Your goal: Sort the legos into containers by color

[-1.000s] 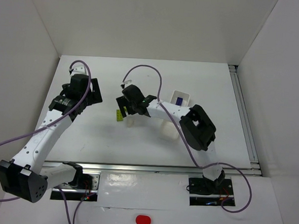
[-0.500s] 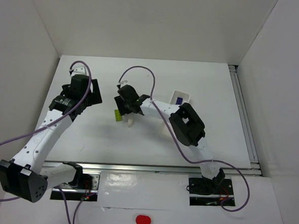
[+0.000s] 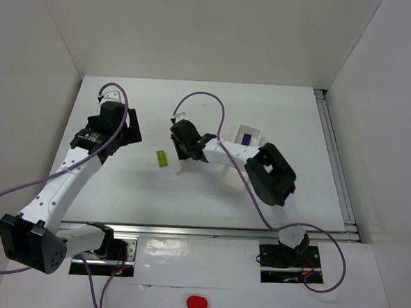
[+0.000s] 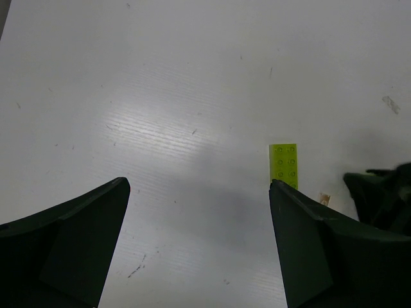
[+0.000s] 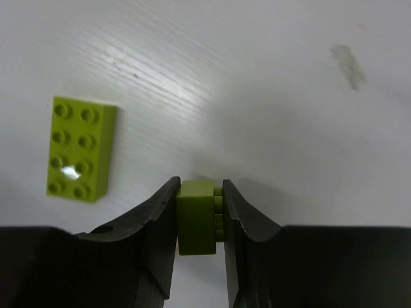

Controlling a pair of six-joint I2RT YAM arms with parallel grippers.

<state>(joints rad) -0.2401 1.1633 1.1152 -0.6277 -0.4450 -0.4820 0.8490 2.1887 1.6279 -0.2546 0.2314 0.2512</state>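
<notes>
The right fingers (image 5: 154, 224) were pinched narrow around a small lime-green brick (image 5: 196, 215), one pad on each side. The brick was turned sideways, so its studs pressed against one finger. From the right wrist cam I honestly couldn't tell whether it was touching the counter (image 3: 298, 118) or hanging just above it.

Just left of that in the same view, a second lime-green brick, the 2x4 one (image 5: 79, 149), lay flat on the counter with its studs up. It was near the clamped one but clearly apart from it, and nothing was touching it. From the top camera the 2x4 sat between the two arms, closer to the right arm's wrist and just to its near-left.

The left fingers (image 4: 70, 237) were spread wide with nothing between them, just bare counter. In the left wrist view the 2x4 showed up by the tip of one finger, and the dark shape of the other arm poked in at the right edge.

The white tray (image 3: 239, 130) sat to the right of all that, mostly hidden under the right arm. Only its far end and part of its near end showed, and a dark purple brick (image 3: 246, 138) was lying in that far compartment.
</notes>
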